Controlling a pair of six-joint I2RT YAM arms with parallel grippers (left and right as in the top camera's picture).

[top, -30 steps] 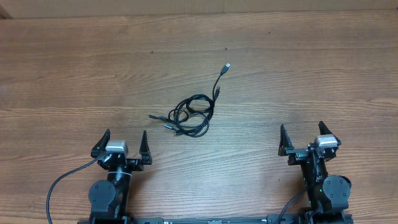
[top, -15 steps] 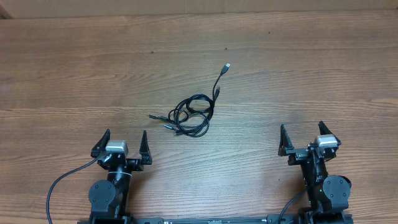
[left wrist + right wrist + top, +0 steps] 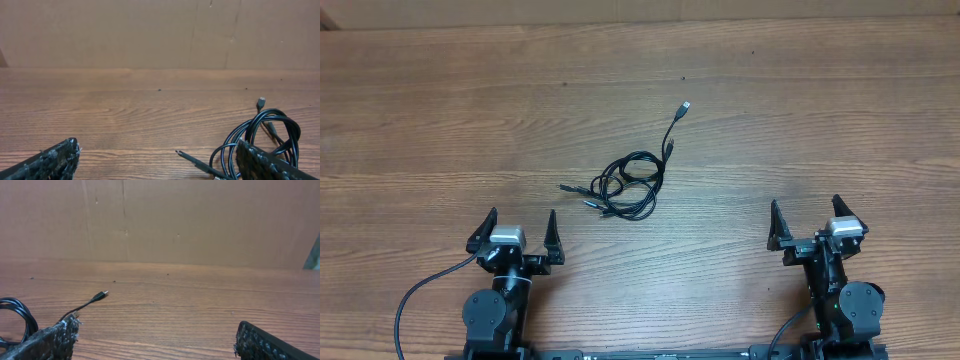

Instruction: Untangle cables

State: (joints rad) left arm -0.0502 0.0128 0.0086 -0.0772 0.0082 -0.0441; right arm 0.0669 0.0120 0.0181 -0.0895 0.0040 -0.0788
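Note:
A tangle of thin black cables (image 3: 628,184) lies coiled near the middle of the wooden table, with one strand running up to a silver plug tip (image 3: 686,105). In the left wrist view the cables (image 3: 260,134) loop ahead and to the right, one plug end (image 3: 187,156) pointing left. The right wrist view shows a cable tip (image 3: 102,295) at far left. My left gripper (image 3: 516,232) stands open at the near left edge, well short of the tangle. My right gripper (image 3: 807,219) is open at the near right, nothing between its fingers.
The wooden table (image 3: 820,120) stretches all round the tangle. A brown cardboard wall (image 3: 150,30) stands along the far edge. A thick black wire (image 3: 415,295) fixed to the left arm loops beside its base.

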